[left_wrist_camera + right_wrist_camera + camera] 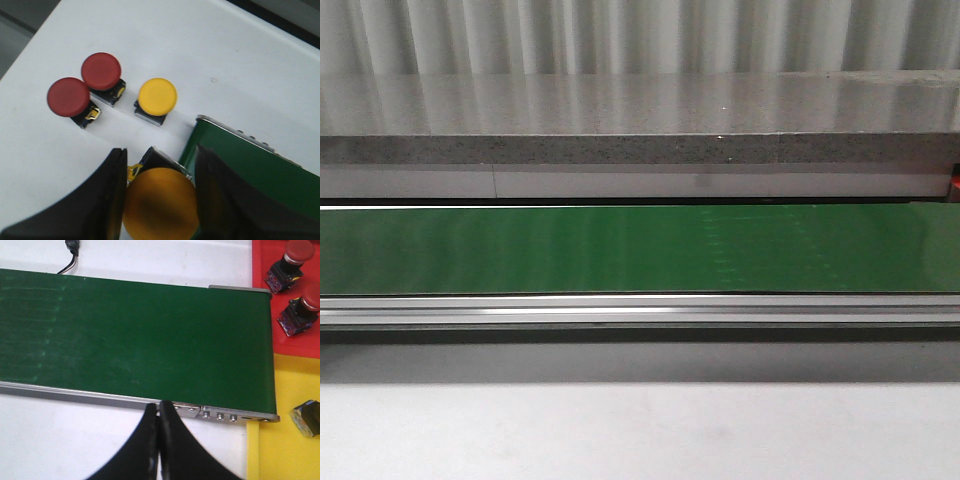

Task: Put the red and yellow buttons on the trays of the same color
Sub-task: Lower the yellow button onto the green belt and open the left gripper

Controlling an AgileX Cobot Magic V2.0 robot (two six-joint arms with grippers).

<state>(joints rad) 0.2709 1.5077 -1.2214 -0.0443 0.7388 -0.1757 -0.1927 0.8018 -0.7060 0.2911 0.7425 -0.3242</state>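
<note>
In the left wrist view my left gripper [160, 150] is shut on a yellow button [160, 205], its cap wedged between the two black fingers, beside the end of the green belt [250, 170]. On the white table beyond it stand two red buttons [68, 96] [101, 71] and another yellow button [157, 96]. In the right wrist view my right gripper [159, 405] is shut and holds nothing, at the belt's near rail. A red tray [260, 270] holds two red buttons [287, 262] [302, 310]. The yellow tray [285, 450] carries one button [307, 417], only its dark base showing.
The green conveyor belt [640, 250] runs across the front view with a metal rail along its near side; neither gripper shows there. A grey stone ledge [640, 150] lies behind it. A black cable [72, 252] lies beyond the belt's far edge.
</note>
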